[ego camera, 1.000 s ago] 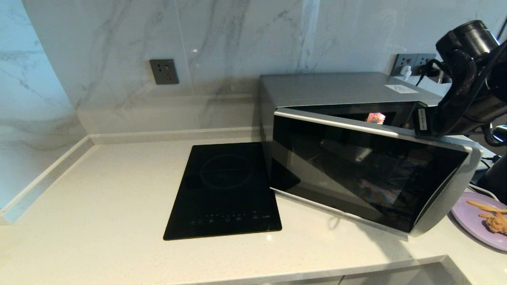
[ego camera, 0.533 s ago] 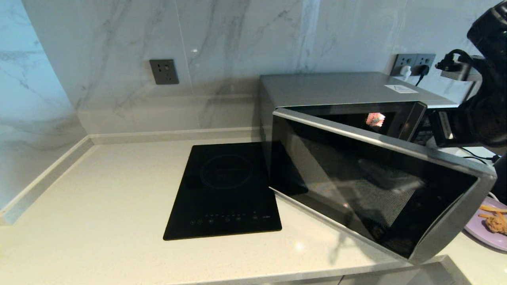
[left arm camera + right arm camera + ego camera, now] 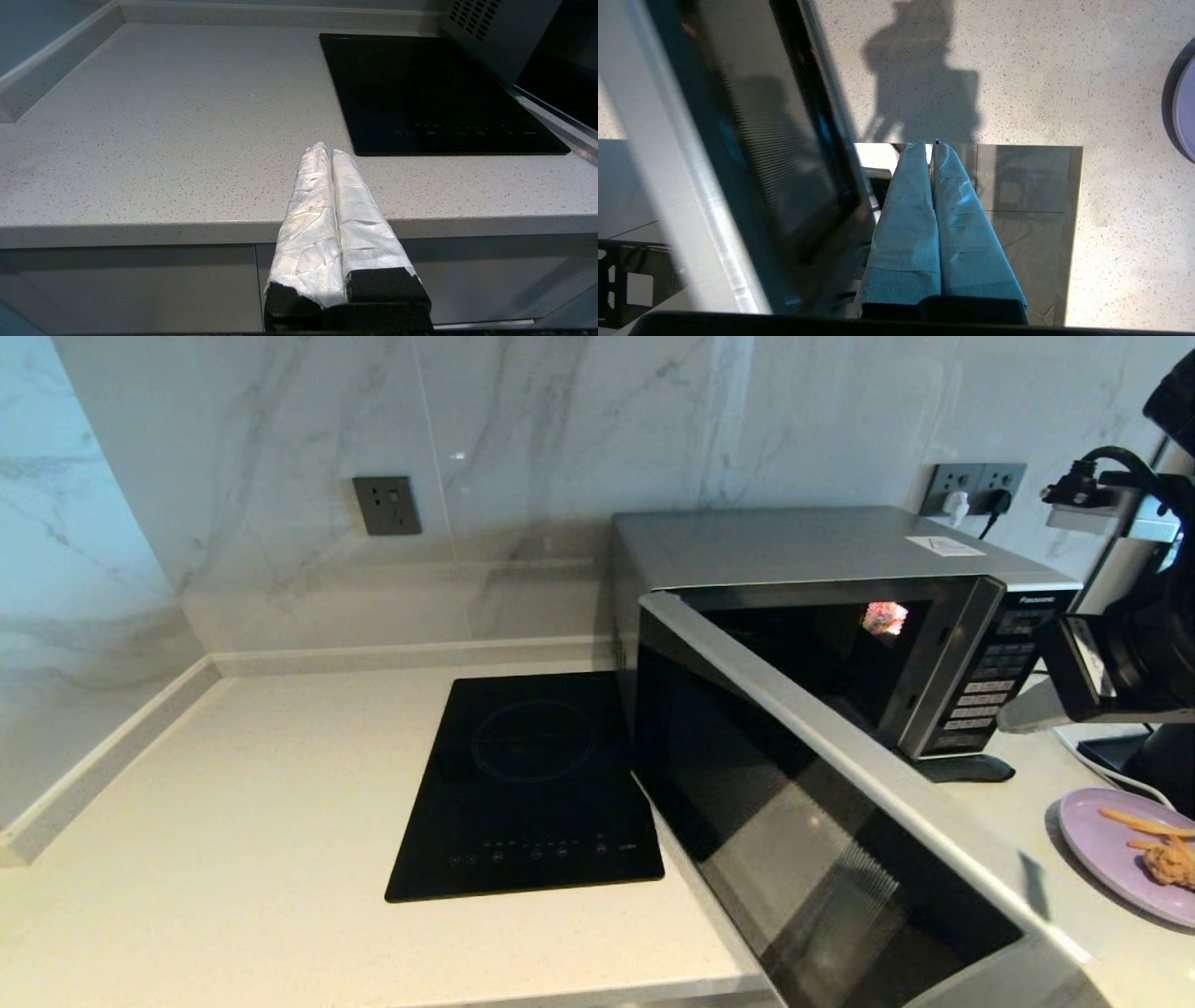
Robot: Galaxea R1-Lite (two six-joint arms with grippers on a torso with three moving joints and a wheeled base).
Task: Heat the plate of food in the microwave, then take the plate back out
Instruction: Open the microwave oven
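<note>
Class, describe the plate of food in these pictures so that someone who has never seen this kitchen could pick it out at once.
Find the microwave, the big silver-grey box on the pale stone counter, its dark glass door swung wide open. To the right of it, near the counter's front edge, lies the plate of food. It is the only round, lilac thing here, carrying thin orange fries and a brown lumpy piece, unlike the flat black cooktop left of the microwave.

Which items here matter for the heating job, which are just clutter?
Job:
- microwave, door swung wide open
- plate of food, on the counter right of the microwave
- right gripper, fingers shut, beside the door
- left gripper, parked at the counter edge

Lying about:
- black cooktop
- wall socket
</note>
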